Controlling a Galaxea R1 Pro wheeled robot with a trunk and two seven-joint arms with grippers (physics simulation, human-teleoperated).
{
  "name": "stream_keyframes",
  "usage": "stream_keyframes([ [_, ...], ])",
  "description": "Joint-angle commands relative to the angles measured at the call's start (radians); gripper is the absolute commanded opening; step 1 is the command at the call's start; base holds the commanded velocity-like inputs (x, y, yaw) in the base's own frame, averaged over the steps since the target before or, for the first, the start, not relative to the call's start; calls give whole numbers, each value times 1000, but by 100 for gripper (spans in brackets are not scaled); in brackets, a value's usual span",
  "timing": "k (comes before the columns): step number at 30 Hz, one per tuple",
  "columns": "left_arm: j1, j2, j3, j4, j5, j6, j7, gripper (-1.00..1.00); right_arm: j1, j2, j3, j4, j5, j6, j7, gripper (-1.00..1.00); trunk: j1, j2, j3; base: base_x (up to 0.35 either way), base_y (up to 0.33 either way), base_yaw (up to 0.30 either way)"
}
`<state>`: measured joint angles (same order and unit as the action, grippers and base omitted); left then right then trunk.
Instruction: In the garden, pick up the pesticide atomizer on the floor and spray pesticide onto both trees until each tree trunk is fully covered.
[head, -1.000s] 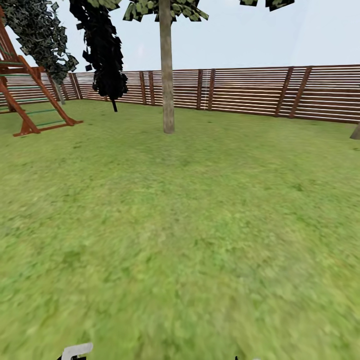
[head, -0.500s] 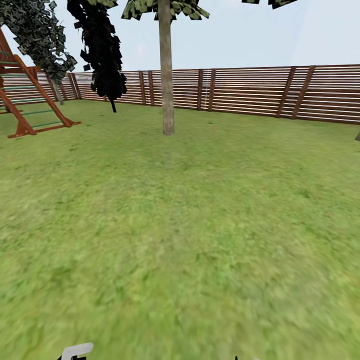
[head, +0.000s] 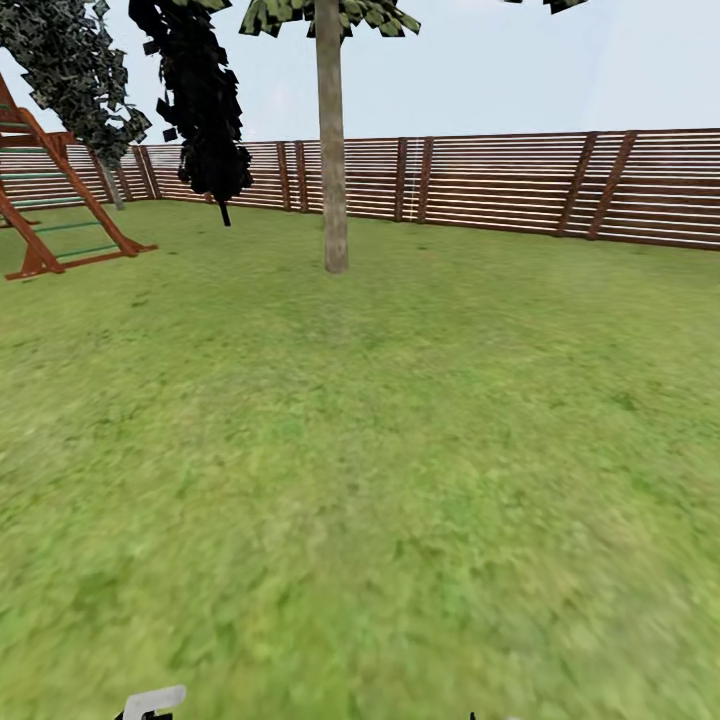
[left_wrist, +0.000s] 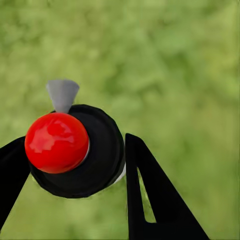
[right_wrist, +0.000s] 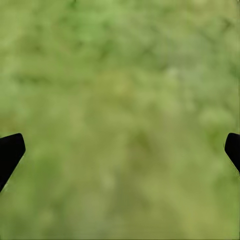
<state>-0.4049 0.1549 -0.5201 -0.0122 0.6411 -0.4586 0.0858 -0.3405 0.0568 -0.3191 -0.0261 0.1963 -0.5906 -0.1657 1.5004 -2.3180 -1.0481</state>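
Note:
In the left wrist view the pesticide atomizer (left_wrist: 75, 155) is seen from above: a round dark top with a red dot (left_wrist: 56, 142) and a light-grey nozzle (left_wrist: 62, 94). My left gripper (left_wrist: 75, 160) is shut on it, with a black finger (left_wrist: 150, 195) on each side, above blurred grass. A light-grey piece of the atomizer (head: 155, 702) peeks in at the head view's bottom edge. One tree trunk (head: 333, 170), grey-brown and bare, stands far ahead on the lawn, its foliage (head: 320, 15) at the frame's top. My right gripper (right_wrist: 122, 147) is open over grass, holding nothing.
A brown slatted fence (head: 500, 185) closes off the back of the lawn (head: 360, 450). A wooden play frame (head: 60, 200) stands far left, with a dark shrub (head: 205, 110) and a grey-green leafy tree (head: 75, 70) near the fence corner.
The whole head view has shifted slightly as the camera moved: the play frame slid left and a trunk base at the right edge left the picture. Both grippers look unchanged.

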Motion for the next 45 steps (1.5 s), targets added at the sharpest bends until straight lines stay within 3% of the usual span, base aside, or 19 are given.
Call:
stream_keyframes([
  [1, 0, 0, 0, 0, 0, 0, 0, -100, 0, 0, 0, 0, 0, 0, 0, 100, 0, 0, 0, 339, 0, 0],
  [45, 0, 0, 0, 0, 0, 0, 0, -100, 0, 0, 0, 0, 0, 0, 0, 100, 0, 0, 0, 339, 0, 0],
])
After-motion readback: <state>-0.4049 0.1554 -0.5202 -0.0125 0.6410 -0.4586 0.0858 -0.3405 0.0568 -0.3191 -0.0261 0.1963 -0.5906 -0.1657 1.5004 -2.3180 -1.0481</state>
